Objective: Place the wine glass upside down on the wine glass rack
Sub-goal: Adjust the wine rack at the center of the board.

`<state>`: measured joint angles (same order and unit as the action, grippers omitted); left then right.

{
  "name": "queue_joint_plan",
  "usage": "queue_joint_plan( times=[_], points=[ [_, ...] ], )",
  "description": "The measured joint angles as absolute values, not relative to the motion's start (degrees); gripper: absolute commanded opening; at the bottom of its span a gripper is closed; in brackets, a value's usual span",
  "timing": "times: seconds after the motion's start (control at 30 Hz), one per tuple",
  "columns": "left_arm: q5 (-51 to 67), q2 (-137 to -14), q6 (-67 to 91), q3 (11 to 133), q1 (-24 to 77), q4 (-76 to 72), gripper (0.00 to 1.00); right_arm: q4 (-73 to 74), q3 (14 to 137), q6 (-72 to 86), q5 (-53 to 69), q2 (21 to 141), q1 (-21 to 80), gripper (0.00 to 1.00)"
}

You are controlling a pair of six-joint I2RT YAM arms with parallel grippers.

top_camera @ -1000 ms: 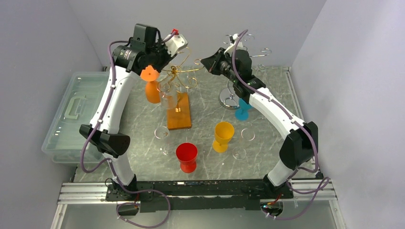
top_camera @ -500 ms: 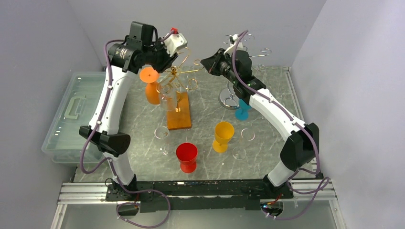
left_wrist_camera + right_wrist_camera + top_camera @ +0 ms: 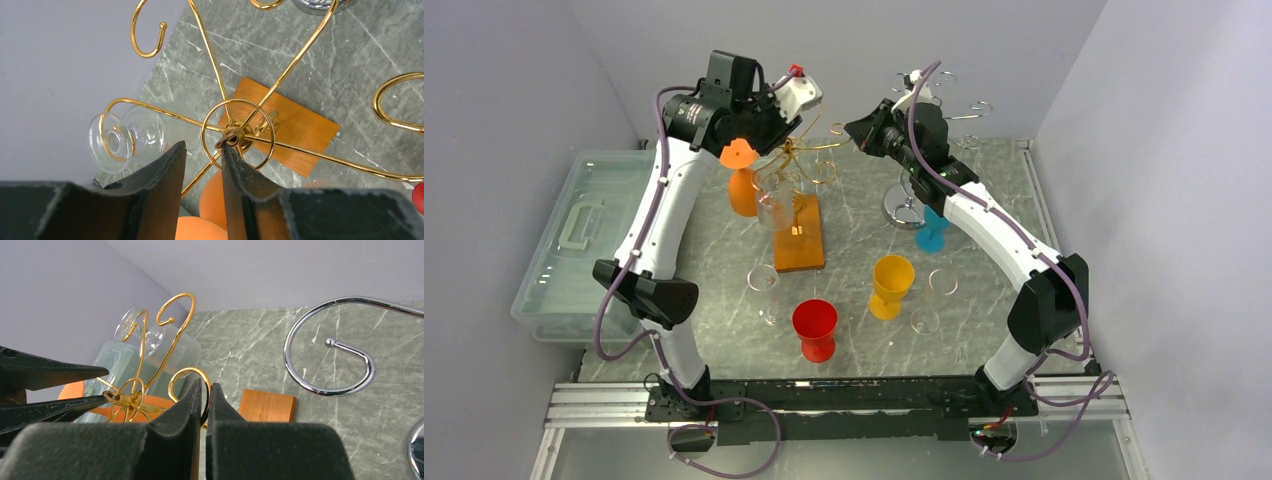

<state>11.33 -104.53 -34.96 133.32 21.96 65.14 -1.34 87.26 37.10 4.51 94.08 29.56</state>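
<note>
An orange wine glass (image 3: 741, 178) hangs upside down from the gold wine glass rack (image 3: 809, 150), foot uppermost. My left gripper (image 3: 767, 128) is by the rack's hub, just right of that foot, and open. In the left wrist view its jaws (image 3: 203, 145) stand apart with nothing between them, the orange glass (image 3: 216, 200) below the gap and the rack's hub (image 3: 237, 132) just beyond the right fingertip. A clear wine glass (image 3: 125, 140) hangs upside down on a neighbouring arm. My right gripper (image 3: 856, 130) is shut on one of the rack's gold hooks (image 3: 205, 390).
The rack stands on a wooden base (image 3: 799, 235). A chrome rack (image 3: 909, 205) is at the back right, a blue glass (image 3: 934, 232) beside it. Yellow (image 3: 891, 283), red (image 3: 814, 328) and clear glasses (image 3: 762, 280) stand on the marble. A plastic bin (image 3: 574, 240) sits left.
My left jaws have spread a little wider, and the orange glass's foot rocked slightly. The left wrist swung a little left and came back. The right arm has not moved.
</note>
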Motion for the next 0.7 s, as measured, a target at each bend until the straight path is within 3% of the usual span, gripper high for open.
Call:
queue_joint_plan(
  times=[0.7],
  points=[
    [10.15,-109.03,-30.79,139.2,22.28,66.96,0.39,-3.09,84.27,38.57,2.83,92.6,29.28,0.0]
  ],
)
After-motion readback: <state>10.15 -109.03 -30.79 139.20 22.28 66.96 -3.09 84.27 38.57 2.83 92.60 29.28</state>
